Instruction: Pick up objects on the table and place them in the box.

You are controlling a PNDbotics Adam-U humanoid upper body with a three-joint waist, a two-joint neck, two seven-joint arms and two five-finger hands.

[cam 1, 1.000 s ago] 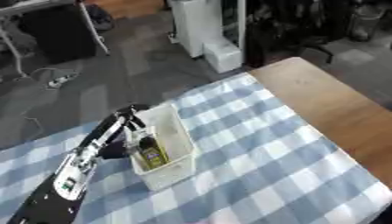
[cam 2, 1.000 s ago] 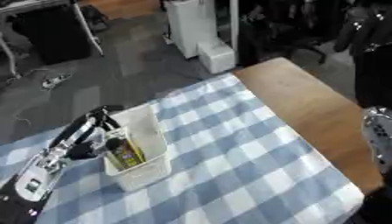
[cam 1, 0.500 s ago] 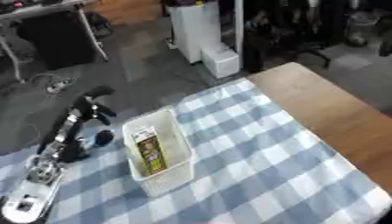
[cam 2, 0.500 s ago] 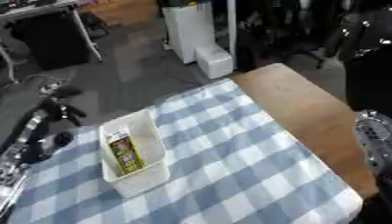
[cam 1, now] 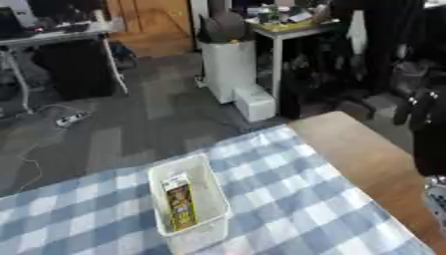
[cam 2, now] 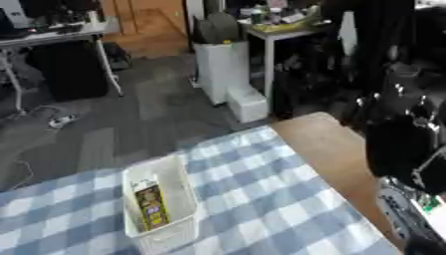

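White plastic box (cam 1: 207, 199) sits on the blue-and-white checked cloth (cam 1: 296, 199), toward the counter's left side and near its far edge, long axis running front to back. Inside it lies one flat packet (cam 1: 180, 201), yellow-green with dark print, lengthwise along the box floor, closer to the left wall. Label text not legible.

The cloth covers most of the counter (cam 1: 366, 159); a bare brown wooden strip shows along the right edge and at the far right corner. No other loose objects visible on the cloth.

Left hand: does not show in either view. Right hand: a dark, blurred shape (cam 2: 409, 149) stands at the right edge of the right eye view, beyond the counter's right edge, and seems to be part of the right arm; the hand itself cannot be made out, so whether its fingers are apart or together cannot be told. Nothing is touching the box or the packet.

Beyond the far edge: grey floor, a white cabinet (cam 1: 228, 69), a dark desk on the left.
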